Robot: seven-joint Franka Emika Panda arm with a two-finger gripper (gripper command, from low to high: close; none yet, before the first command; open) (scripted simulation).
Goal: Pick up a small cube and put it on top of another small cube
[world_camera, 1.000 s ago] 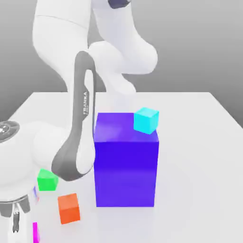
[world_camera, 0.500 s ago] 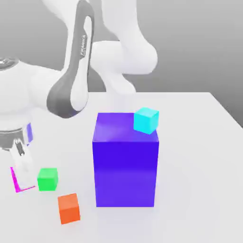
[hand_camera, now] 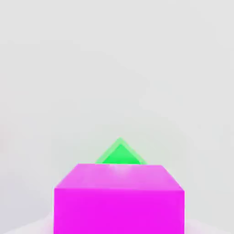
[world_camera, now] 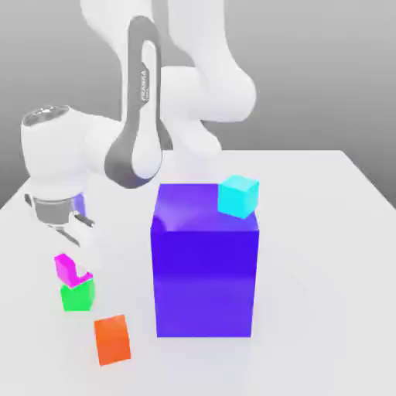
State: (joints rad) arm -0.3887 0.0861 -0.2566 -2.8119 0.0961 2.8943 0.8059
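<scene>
You are at the release step: the gripper point(world_camera: 77, 249) is around the magenta cube point(world_camera: 69, 269), which sits skewed on the green cube point(world_camera: 77, 295), whether gripping I cannot tell, so check it before retreating.

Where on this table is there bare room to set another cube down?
The table is bare on the exterior view's right of the big blue-purple block, and behind it. The exterior view's left is crowded: magenta cube on green cube, orange cube beside.

Your white table point(world_camera: 325, 232) carries a big blue block point(world_camera: 205, 267), an orange cube point(world_camera: 112, 339) near its front edge, and a green cube point(world_camera: 77, 296) just behind that.
</scene>
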